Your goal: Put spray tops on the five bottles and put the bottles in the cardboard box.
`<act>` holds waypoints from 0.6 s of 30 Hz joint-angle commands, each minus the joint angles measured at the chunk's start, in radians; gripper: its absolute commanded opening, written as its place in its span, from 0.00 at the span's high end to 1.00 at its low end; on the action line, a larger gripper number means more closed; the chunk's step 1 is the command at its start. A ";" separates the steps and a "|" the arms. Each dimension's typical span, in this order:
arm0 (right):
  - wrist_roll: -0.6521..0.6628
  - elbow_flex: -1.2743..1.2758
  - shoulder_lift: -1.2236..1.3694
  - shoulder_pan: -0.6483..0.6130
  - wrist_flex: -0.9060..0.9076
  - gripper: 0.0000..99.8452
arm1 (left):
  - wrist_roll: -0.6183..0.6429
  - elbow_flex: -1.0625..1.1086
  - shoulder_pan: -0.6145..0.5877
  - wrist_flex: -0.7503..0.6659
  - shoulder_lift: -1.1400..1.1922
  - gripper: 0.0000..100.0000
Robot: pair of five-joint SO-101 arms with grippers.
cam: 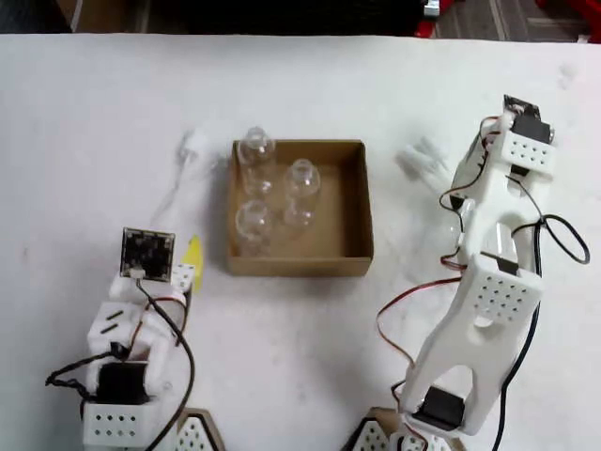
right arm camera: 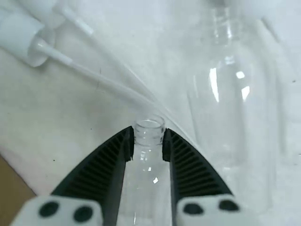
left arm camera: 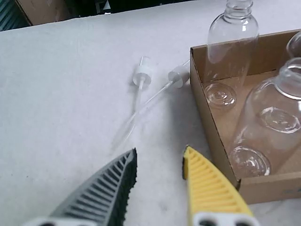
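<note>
Our right claw [right arm camera: 148,140] is pinching a bottle [right arm camera: 149,126] by the neck, its long axis running along the fingers. Our left claw [left arm camera: 160,160] is hanging spread. From above, two spray tops [cam: 195,144] are lying at its 12 o'clock, so we are judging it nearer.

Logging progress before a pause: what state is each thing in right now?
Cardboard box: open, three bottles inside.
Bottles in box: upright, no tops.
Spray tops left of box: loose on table.
Spray tops by right arm: loose on table.
Left gripper: open, empty.
Right gripper: shut on bare-necked bottle.
Second bottle beside it: no top.
</note>
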 commanded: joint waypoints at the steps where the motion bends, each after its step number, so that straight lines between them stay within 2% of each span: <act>1: 0.000 -0.043 -0.022 -0.002 0.019 0.98 | -0.012 -0.005 0.019 -0.006 -0.012 0.84; 6: 0.011 -0.043 -0.143 -0.008 0.082 0.98 | -0.012 -0.005 0.019 -0.006 -0.012 0.84; 12: 0.141 -0.034 -0.378 -0.077 0.151 0.98 | -0.012 -0.006 0.018 -0.006 -0.012 0.84; 18: 0.147 -0.029 -0.542 -0.087 0.162 0.98 | -0.012 -0.006 0.016 -0.005 -0.012 0.84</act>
